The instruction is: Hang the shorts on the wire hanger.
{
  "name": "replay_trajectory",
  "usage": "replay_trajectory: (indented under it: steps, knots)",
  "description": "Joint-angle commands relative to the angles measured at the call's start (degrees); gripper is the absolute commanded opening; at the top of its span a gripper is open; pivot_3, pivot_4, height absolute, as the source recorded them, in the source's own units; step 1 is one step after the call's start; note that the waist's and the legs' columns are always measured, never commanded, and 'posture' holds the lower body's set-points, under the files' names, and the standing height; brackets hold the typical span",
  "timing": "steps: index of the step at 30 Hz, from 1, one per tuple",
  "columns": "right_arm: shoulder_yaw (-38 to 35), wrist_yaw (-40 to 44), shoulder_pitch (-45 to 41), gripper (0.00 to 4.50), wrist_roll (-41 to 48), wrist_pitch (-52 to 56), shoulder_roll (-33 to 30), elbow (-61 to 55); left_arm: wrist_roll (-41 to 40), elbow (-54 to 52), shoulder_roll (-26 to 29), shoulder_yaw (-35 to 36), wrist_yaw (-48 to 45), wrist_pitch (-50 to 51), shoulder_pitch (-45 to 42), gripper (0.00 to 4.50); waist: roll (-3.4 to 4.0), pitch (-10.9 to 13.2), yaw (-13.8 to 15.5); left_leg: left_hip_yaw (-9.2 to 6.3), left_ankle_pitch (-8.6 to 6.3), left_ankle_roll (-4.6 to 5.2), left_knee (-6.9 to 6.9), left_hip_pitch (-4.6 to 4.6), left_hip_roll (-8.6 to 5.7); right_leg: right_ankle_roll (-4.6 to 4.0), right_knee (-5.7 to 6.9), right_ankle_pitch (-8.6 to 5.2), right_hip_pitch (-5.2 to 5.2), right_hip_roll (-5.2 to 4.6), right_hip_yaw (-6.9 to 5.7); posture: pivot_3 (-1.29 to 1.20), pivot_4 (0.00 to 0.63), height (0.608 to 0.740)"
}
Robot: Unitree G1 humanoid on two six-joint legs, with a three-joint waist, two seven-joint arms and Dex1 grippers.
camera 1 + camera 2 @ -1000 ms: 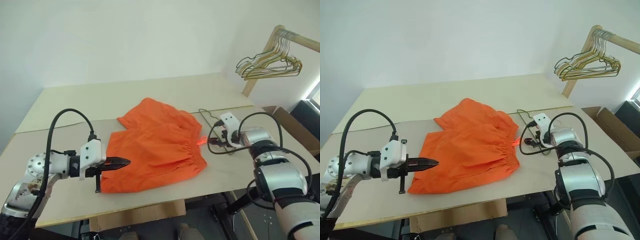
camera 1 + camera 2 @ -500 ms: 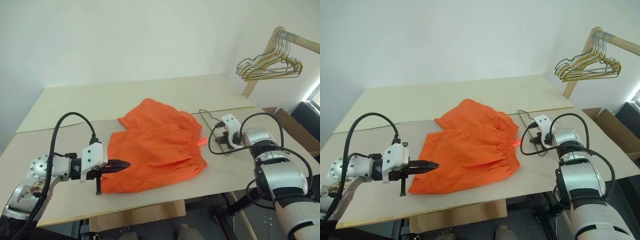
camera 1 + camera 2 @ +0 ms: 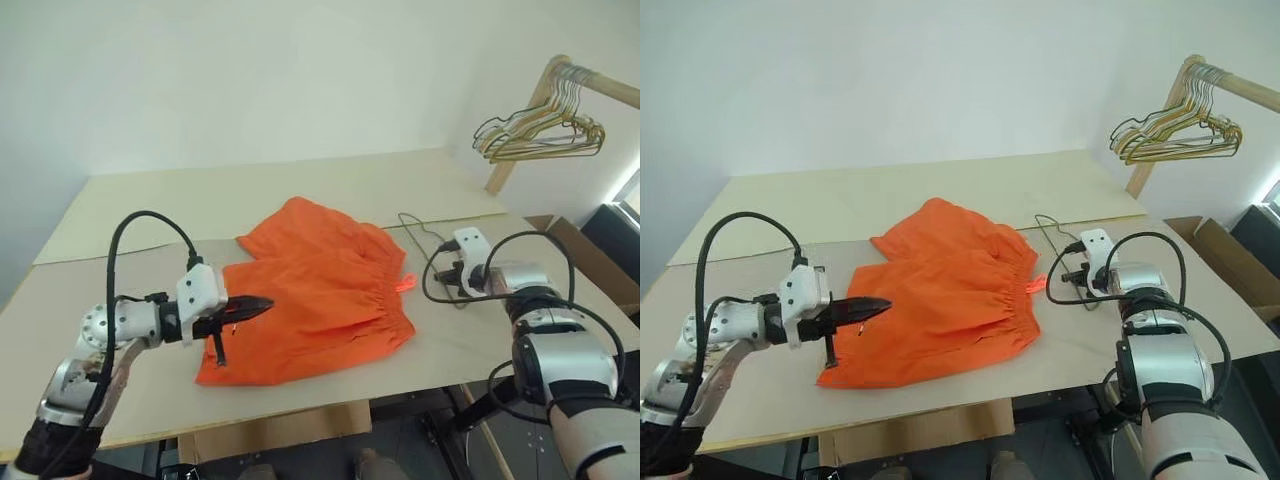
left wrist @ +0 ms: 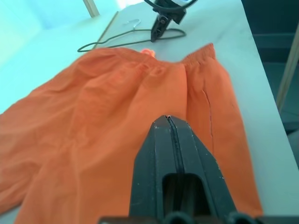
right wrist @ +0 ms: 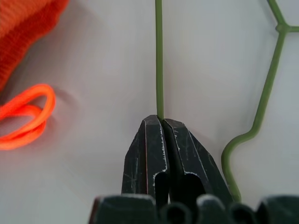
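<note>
The wire hanger [image 5: 159,56], thin, stiff and likely slippery, lies on the table [image 3: 130,200] just beside the limp shorts [image 3: 320,300]. The right gripper [image 5: 162,122], angled downward, is clamped on its wire; the left gripper [image 4: 169,122], pinched together and empty, hovers above the shorts.

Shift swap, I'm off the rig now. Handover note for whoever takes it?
Right gripper: shut on the wire hanger, which lies flat on the table beside the waistband.
Left gripper: shut, empty, hovering over the shorts.
The shorts are spread flat on the table, drawstring loop near the hanger.
Done: hanger gripped.
Left: lift the hanger, get the shorts onto it.
</note>
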Motion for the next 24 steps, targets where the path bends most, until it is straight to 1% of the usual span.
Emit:
replay_trajectory:
  steps: [1,3,6,7,8,9,11,13,16,20,22,24]
  knots:
    - [-4.97,-3.78,3.59,0.03,4.30,3.48,0.68,-19.43,-8.30,0.29,-6.13,3.42,9.21,9.04,-5.54,0.00,0.01,0.00,-0.01,-0.05,0.00,0.00,0.00,-0.06,0.00,0.03,-0.02,0.02,-0.03,0.00,-0.01,0.02,0.000,0.740]
    - [-4.78,-4.46,8.28,0.03,5.78,6.75,2.65,-33.61,-14.36,1.60,-10.93,5.20,15.02,15.97,-9.00,0.00,0.01,0.00,-0.04,-0.22,0.00,0.00,0.03,-0.11,0.00,0.04,0.04,0.03,-0.10,-0.02,0.01,0.02,0.000,0.740]
    - [-1.90,-2.82,16.41,0.03,7.89,5.44,5.77,-54.56,-23.62,3.42,-16.65,7.66,19.50,23.26,-12.98,0.00,0.02,-0.01,-0.30,-0.55,-0.01,0.00,0.04,-0.11,0.03,0.05,0.08,0.03,-0.12,0.02,0.00,0.01,0.000,0.740]
    - [0.10,-1.98,19.05,0.03,7.21,2.80,6.09,-59.87,-25.75,4.11,-18.32,8.41,21.30,24.76,-14.28,0.00,0.03,-0.01,-0.20,-0.58,-0.02,-0.01,0.04,-0.10,0.03,0.05,0.13,0.03,-0.13,0.04,0.01,0.01,0.000,0.740]
    - [1.54,-1.76,21.73,0.03,6.64,-2.73,7.40,-64.11,-27.99,5.13,-20.04,9.27,23.20,26.05,-15.67,0.00,0.02,-0.01,-0.01,-0.64,-0.01,-0.01,0.04,-0.14,0.00,0.05,0.15,0.03,-0.13,0.03,-0.03,0.01,0.000,0.740]
    - [2.29,-2.94,23.66,0.03,6.37,-5.89,9.26,-67.39,-30.31,6.23,-21.58,10.27,24.91,27.27,-16.89,0.00,0.02,-0.01,0.06,-0.67,-0.01,-0.01,0.05,-0.13,0.00,0.06,0.13,0.03,-0.13,0.03,-0.08,0.01,0.000,0.740]
    - [4.59,-5.82,26.15,0.03,4.21,-10.81,12.15,-71.25,-33.37,8.28,-23.58,11.77,27.19,28.60,-18.76,0.00,0.02,-0.01,-0.02,-0.70,-0.01,-0.01,0.15,-0.13,-0.01,0.06,0.16,0.03,-0.10,0.02,-0.13,0.00,0.000,0.740]
    - [8.20,-6.38,28.25,0.03,1.77,-14.76,13.69,-73.29,-36.67,9.89,-25.05,13.51,28.64,29.37,-20.15,0.00,0.02,-0.01,-0.01,-0.67,-0.01,-0.04,0.24,-0.14,-0.05,0.10,0.20,0.06,-0.08,-0.01,-0.09,-0.01,0.000,0.740]
    - [11.04,-7.50,30.13,0.03,0.75,-17.09,16.26,-74.75,-40.54,11.19,-26.05,15.77,30.27,29.75,-21.10,0.00,0.00,-0.02,-0.10,-0.65,0.00,-0.05,0.32,-0.12,-0.08,0.11,0.18,0.07,-0.03,-0.02,-0.09,0.00,0.000,0.740]
    - [14.37,-7.13,31.58,0.03,-1.38,-19.23,16.90,-75.61,-39.11,9.80,-25.42,15.20,30.49,28.00,-20.03,0.00,0.00,-0.02,-0.03,-0.57,0.03,-0.10,0.32,-0.13,-0.10,0.10,0.15,0.08,-0.04,0.00,-0.12,0.01,0.000,0.740]
    - [14.58,-7.30,31.47,0.03,-1.37,-19.28,17.26,-75.32,-41.11,9.74,-26.20,15.95,31.20,28.25,-19.81,0.00,0.00,-0.02,0.03,-0.55,0.05,-0.14,0.31,-0.14,-0.12,0.09,0.13,0.08,-0.04,-0.01,-0.13,0.01,0.000,0.740]
    - [14.39,-7.58,31.04,0.03,-1.58,-18.93,17.62,-74.74,-42.19,7.82,-25.41,15.20,28.90,29.00,-19.22,0.00,0.00,-0.02,0.05,-0.55,0.05,-0.14,0.31,-0.14,-0.13,0.09,0.11,0.08,-0.03,-0.01,-0.13,0.01,0.000,0.740]
